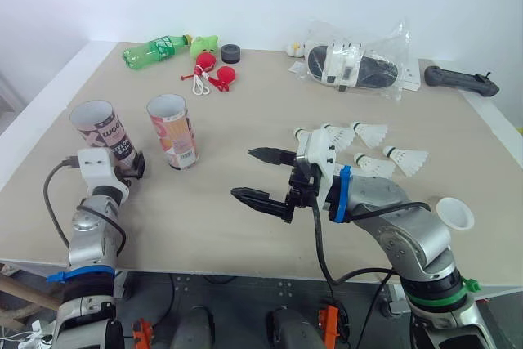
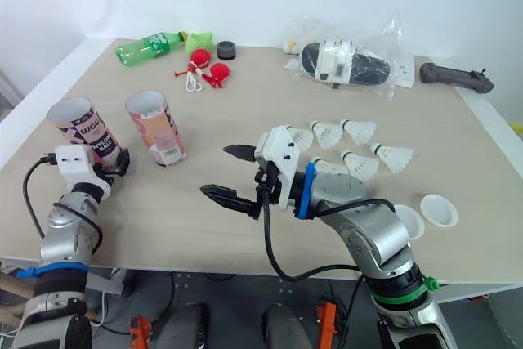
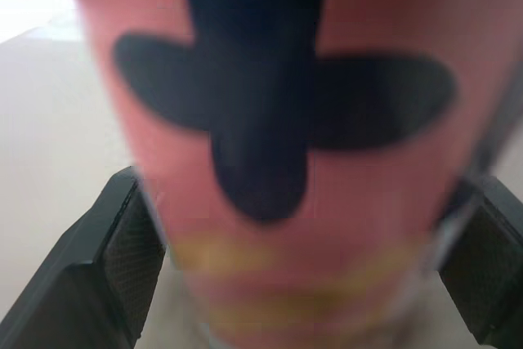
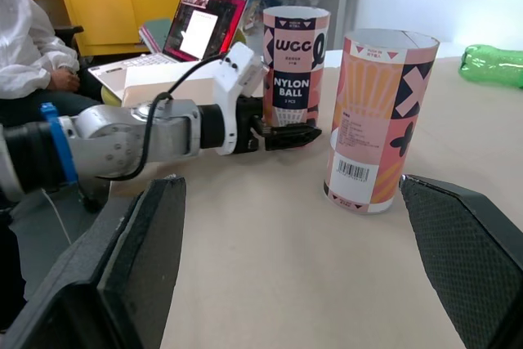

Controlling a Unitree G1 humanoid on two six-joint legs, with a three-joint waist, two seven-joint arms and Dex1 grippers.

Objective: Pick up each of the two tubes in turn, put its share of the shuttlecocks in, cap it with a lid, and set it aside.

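Around the WCC tube (image 1: 98,124) sits the left end effector (image 1: 128,166) — grip unclear — while the right end effector (image 1: 245,173) gapes open.

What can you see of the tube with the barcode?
The barcode tube is a cardboard-looking cylinder, pink and orange with black cross shapes, small print and a barcode near its base. It stands upright on the table, top open, no lid. It stands to the right of the WCC tube, apart from it; only the table touches it. The open right gripper points toward it, well short.
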